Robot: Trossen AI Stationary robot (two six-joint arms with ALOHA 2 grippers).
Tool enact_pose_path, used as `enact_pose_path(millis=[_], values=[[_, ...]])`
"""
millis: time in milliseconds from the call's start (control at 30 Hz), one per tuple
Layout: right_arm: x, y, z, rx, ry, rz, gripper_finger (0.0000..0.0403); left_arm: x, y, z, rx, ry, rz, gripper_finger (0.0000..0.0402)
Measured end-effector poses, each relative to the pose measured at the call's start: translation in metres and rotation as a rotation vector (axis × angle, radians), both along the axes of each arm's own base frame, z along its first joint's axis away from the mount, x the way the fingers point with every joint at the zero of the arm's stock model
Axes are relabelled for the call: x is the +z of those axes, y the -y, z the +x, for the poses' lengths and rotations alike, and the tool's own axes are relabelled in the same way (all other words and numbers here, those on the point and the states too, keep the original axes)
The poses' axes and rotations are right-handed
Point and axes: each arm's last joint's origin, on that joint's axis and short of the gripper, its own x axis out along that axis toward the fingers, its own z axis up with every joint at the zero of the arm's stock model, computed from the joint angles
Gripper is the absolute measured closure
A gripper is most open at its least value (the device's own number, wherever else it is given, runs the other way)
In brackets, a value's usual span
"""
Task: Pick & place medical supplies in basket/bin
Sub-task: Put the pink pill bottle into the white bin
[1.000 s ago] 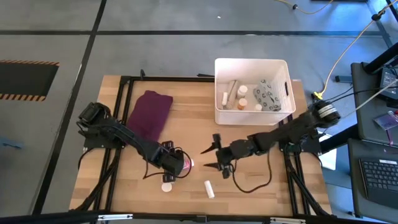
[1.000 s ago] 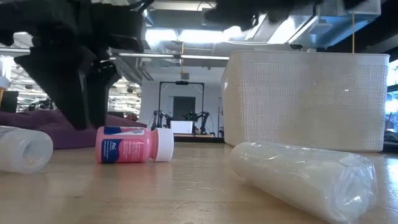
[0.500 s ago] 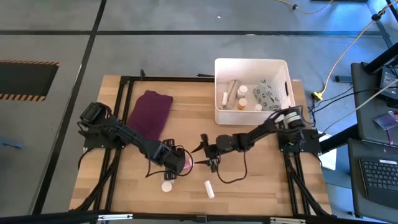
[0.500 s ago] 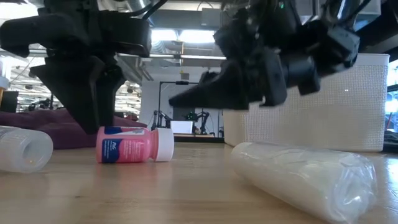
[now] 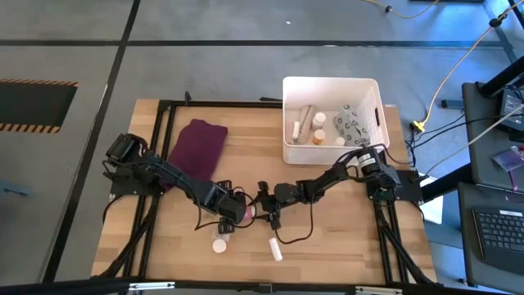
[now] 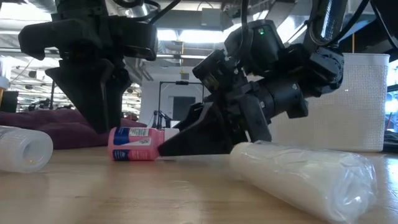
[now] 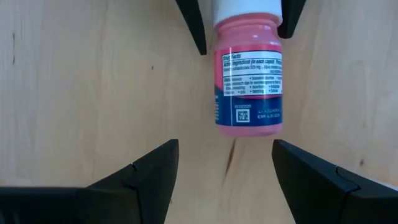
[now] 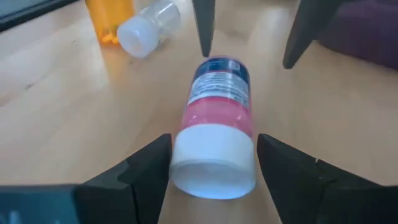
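Note:
A pink pill bottle [image 5: 245,213] [image 6: 134,144] with a white cap lies on its side on the table's near middle. My left gripper [image 5: 232,215] [image 7: 227,168] is open and hovers over the bottle's base end, pointing down. My right gripper [image 5: 260,209] [image 8: 211,168] is open and low, coming level from the table's right. Its fingers stand on either side of the bottle's cap [image 8: 214,162] [image 7: 245,11]. The white tub [image 5: 332,80] [image 6: 329,99] stands at the far right and holds several small items, among them a grey patterned pouch [image 5: 350,124]. My right gripper's fingers [image 8: 149,168] flank the pink bottle's white cap end, lying along the bottle. Whether a finger touches the cap, I cannot tell. The bottle lies flat on the table.
A purple cloth [image 5: 196,152] lies at the far left. A round white container [image 5: 219,245] and a wrapped white roll [image 5: 276,248] [image 6: 298,171] lie near the front edge. An orange bottle [image 8: 109,15] stands and a clear one [image 8: 146,25] lies on the near side of the pink bottle.
My right gripper has travelled toward the table's left and down, from beside the tub to the pink bottle's cap end. The left gripper has stayed over the bottle. The bottle has rolled a little and shows another side of its label.

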Motion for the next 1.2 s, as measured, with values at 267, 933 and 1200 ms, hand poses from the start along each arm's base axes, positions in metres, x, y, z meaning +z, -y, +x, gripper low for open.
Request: enact_pose_path(millis=[267, 933, 1200], values=[[-0.003, 0.001, -0.003, -0.014, -0.027, 0.024, 0.0165, 0.000, 0.000, 0.000, -0.001, 0.000, -0.001, 0.0151], [0.014, 0.001, -0.003, -0.034, -0.021, 0.050, 0.0231, 0.002, -0.001, -0.003, -0.041, -0.023, 0.038, 0.0151], [0.090, 0.006, -0.024, -0.066, -0.112, 0.012, 0.0234, 0.036, -0.010, -0.018, -0.011, -0.023, 0.110, 0.0151]])
